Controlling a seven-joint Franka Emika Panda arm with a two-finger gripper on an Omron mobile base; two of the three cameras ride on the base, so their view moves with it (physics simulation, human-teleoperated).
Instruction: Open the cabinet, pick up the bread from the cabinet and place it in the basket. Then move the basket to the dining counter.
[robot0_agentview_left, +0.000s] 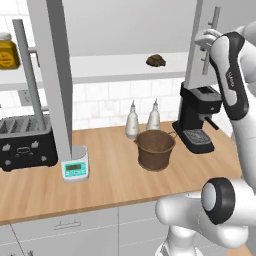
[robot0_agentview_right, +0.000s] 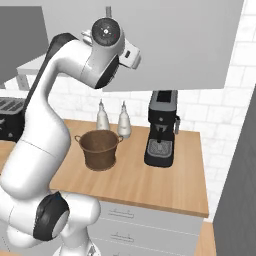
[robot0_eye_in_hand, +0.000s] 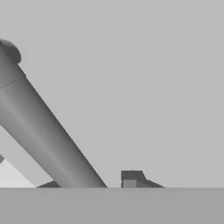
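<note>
The cabinet's left door (robot0_agentview_left: 52, 75) stands swung open. Its right door (robot0_agentview_left: 199, 30) is seen at a slant in the left base view and carries a vertical silver bar handle (robot0_agentview_left: 212, 35). My gripper (robot0_agentview_left: 206, 39) is up at that handle. In the hand view the handle (robot0_eye_in_hand: 43, 131) runs slantwise between my fingertips (robot0_eye_in_hand: 131, 178), and the gripper (robot0_eye_in_hand: 89, 183) is open around it. The bread (robot0_agentview_left: 156, 60), a small dark brown roll, lies on the pale shelf inside. On the worktop below stands the woven basket (robot0_agentview_left: 155, 149) (robot0_agentview_right: 100, 148), with nothing in it. The dining counter is out of view.
A black coffee machine (robot0_agentview_left: 199, 117) (robot0_agentview_right: 161, 130) stands right of the basket. Two pale bottles (robot0_agentview_left: 132, 120) (robot0_agentview_left: 153, 116) are behind it. A toaster (robot0_agentview_left: 25, 142) and a small scale (robot0_agentview_left: 75, 167) sit at the left. A jar (robot0_agentview_left: 7, 50) rests on a shelf.
</note>
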